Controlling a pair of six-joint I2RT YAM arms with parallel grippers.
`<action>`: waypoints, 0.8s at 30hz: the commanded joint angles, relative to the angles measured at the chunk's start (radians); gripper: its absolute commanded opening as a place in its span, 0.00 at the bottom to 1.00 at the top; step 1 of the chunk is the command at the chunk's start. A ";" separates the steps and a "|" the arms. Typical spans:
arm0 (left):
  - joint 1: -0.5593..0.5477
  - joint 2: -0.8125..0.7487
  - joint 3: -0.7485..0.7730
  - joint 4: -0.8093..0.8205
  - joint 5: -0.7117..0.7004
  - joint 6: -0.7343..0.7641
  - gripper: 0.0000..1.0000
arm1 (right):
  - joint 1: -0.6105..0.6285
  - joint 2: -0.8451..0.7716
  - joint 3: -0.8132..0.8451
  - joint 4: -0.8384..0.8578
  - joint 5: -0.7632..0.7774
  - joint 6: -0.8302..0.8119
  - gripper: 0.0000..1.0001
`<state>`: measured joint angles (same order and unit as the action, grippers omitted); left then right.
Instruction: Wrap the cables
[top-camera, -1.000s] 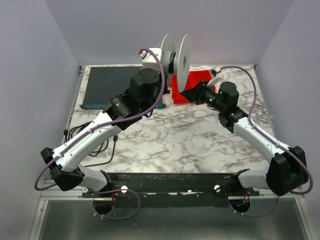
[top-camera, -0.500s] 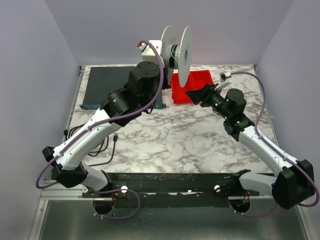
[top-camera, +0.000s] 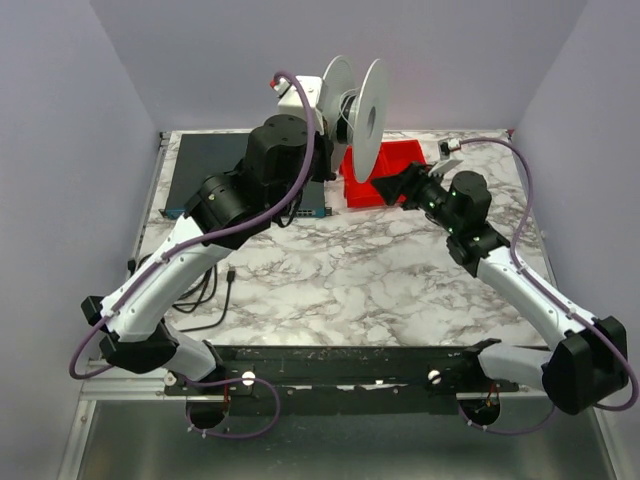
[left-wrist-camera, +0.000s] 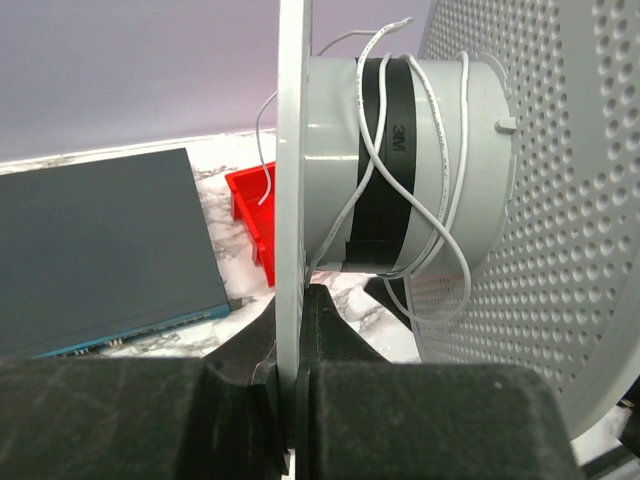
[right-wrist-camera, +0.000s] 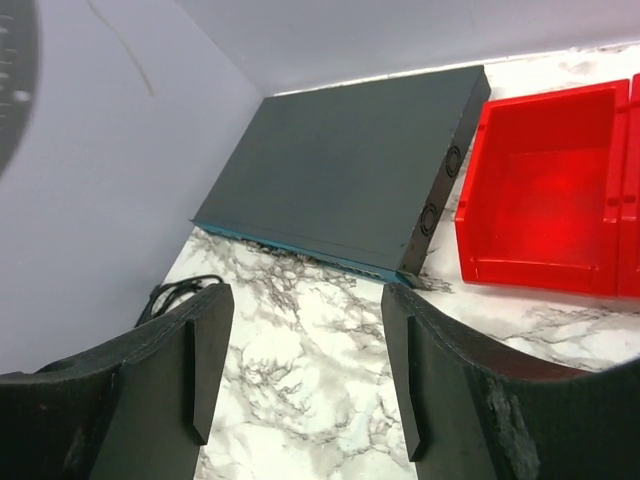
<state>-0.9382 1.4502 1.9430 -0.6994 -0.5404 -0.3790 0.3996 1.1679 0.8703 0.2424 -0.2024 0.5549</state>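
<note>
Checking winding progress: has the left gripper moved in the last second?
Yes. The left gripper, shut on the spool, has risen a little higher above the table.

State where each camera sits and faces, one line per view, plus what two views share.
Top external: above and behind, looking down on the table; left arm and right arm show.
Left wrist: faces the spool and cable; left claw pinches a flange.
Right wrist: faces the dark box; right claw open.
Wrist views share the red bin.
</note>
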 joint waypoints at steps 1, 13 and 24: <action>-0.005 -0.013 0.125 -0.057 0.083 -0.012 0.00 | -0.014 0.063 0.016 0.123 -0.074 -0.009 0.69; 0.007 -0.020 0.287 -0.208 0.203 -0.058 0.00 | -0.038 0.219 -0.093 0.761 -0.261 0.272 0.73; 0.009 -0.012 0.327 -0.221 0.221 -0.079 0.00 | -0.036 0.401 -0.060 1.152 -0.311 0.458 0.69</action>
<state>-0.9352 1.4483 2.2345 -0.9726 -0.3439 -0.4339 0.3653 1.5578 0.7650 1.2331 -0.4870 0.9623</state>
